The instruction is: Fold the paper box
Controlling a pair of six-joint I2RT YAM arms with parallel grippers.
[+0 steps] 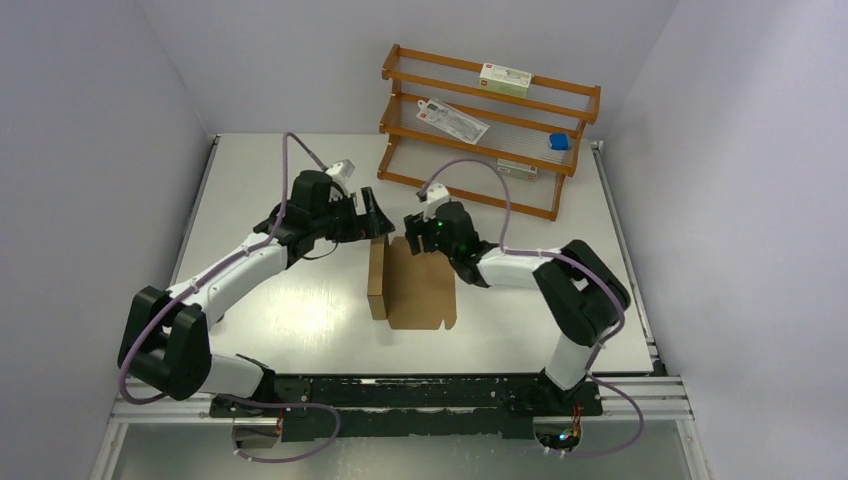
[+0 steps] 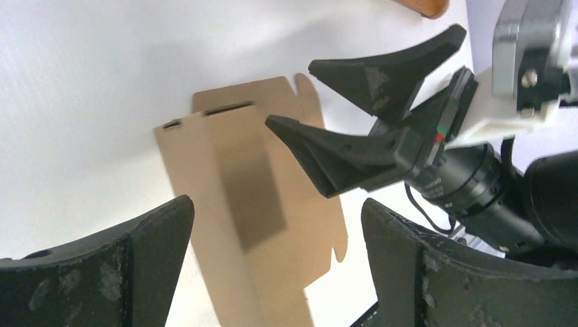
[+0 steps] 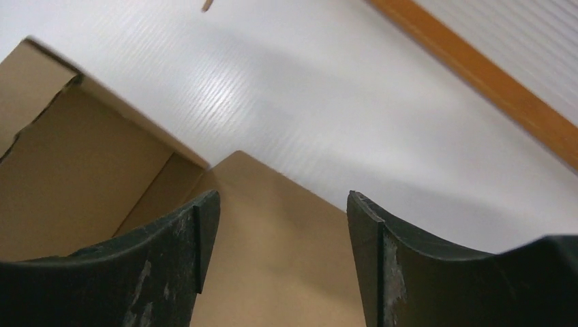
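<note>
The left gripper (image 1: 376, 218) and right gripper (image 1: 411, 222) are hovering spread, holding nothing, the brown cardboard paper box (image 1: 422, 287) lying beneath their fingertips.

The left gripper (image 2: 276, 204) has its jaws wide apart. Just ahead, the paper box (image 2: 204, 177) lies on the white table (image 2: 102, 82) with one panel raised. The right gripper (image 2: 288, 93), jaws spread, hangs over the box ahead and to the right.

paper box (image 1: 425, 290): we see plain brown, unprinted
table (image 1: 285, 320): we see white
rack (image 1: 520, 207): we see orange
</note>
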